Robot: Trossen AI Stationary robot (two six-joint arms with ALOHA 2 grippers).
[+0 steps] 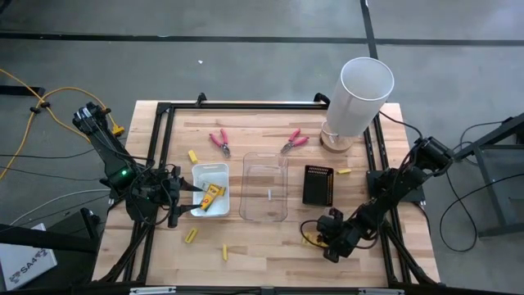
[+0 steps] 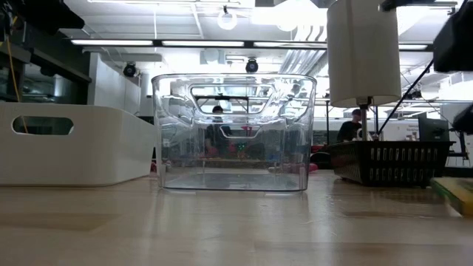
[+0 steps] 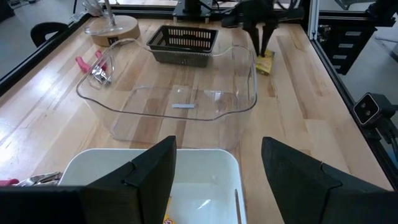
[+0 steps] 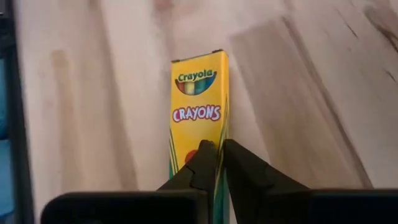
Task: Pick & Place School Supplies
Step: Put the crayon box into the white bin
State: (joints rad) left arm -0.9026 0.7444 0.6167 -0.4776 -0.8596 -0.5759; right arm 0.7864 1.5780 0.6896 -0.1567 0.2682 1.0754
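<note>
Right gripper (image 4: 216, 163) is shut on nothing, just over the near end of a yellow crayon box (image 4: 199, 106), which lies flat on the wooden table (image 1: 270, 238) at the front right, in front of the black mesh basket (image 1: 318, 183). The fingers have none of the box between them and must open to take hold of it. The lift then probably wants to be slow and straight up; a quick swing could let the glossy cardboard slip or twist out.

Left gripper (image 3: 217, 168) hangs partly open and empty over the white tray (image 1: 210, 190), where another yellow box (image 1: 213, 196) already lies.

Between the two arms stands the clear tray (image 1: 264, 186), smooth transparent plastic with rounded corners and seemingly nothing in it but a small label. Loose yellow pieces (image 1: 191, 236) lie on the pale planks near the front edge, and one more sits beside the basket.

Farther back, two pink-handled pliers (image 1: 219, 141) rest on the wood, well apart from each other. At the far right corner rises the tall white cylinder (image 1: 358, 97), matte and smooth, on a round wooden base.
</note>
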